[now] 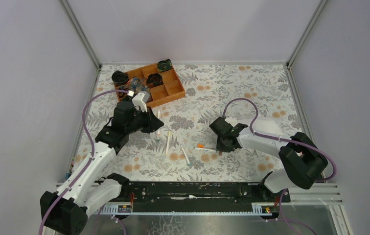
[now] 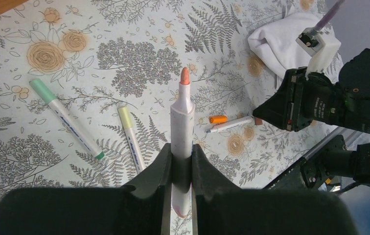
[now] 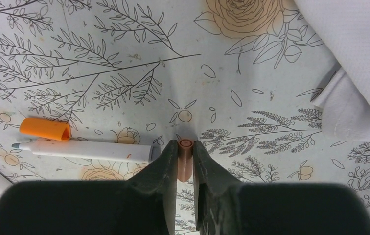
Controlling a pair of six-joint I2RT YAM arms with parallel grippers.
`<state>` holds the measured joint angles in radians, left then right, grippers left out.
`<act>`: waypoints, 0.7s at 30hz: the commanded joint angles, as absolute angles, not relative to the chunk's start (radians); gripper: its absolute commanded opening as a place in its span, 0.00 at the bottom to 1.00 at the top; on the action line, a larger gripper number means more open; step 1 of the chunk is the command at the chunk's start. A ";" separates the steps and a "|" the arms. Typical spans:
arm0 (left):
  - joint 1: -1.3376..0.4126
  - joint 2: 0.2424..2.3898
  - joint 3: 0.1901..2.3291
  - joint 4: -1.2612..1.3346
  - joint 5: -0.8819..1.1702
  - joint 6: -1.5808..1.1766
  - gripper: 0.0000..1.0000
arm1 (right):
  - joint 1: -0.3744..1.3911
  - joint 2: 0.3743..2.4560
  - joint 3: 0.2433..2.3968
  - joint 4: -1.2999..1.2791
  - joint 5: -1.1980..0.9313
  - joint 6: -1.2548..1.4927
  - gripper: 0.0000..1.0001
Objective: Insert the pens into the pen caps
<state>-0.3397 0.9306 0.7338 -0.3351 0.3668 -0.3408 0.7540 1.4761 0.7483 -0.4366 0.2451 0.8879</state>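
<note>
Over the floral-print bench (image 1: 251,98), the left claw (image 2: 180,149) is clamped tight on a white plastic marker pen with a bare peach tip (image 2: 181,112), which runs up the middle of its wrist view. The right claw (image 3: 185,147), at lower centre of its own view, pinches a tiny brownish plastic cap (image 3: 185,155). My worry is that the cap is caught only at the fingertips. It could twist, pop out, or meet the pen's tip off-axis and jam.

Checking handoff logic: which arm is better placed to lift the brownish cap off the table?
Right. The right tool is clamped on the brownish cap; the left tool is shut on a pen, well apart from that cap.
</note>
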 commanded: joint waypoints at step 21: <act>-0.521 0.922 0.673 -0.116 0.495 -0.339 0.00 | 0.765 1.095 0.803 -0.291 0.157 0.823 0.00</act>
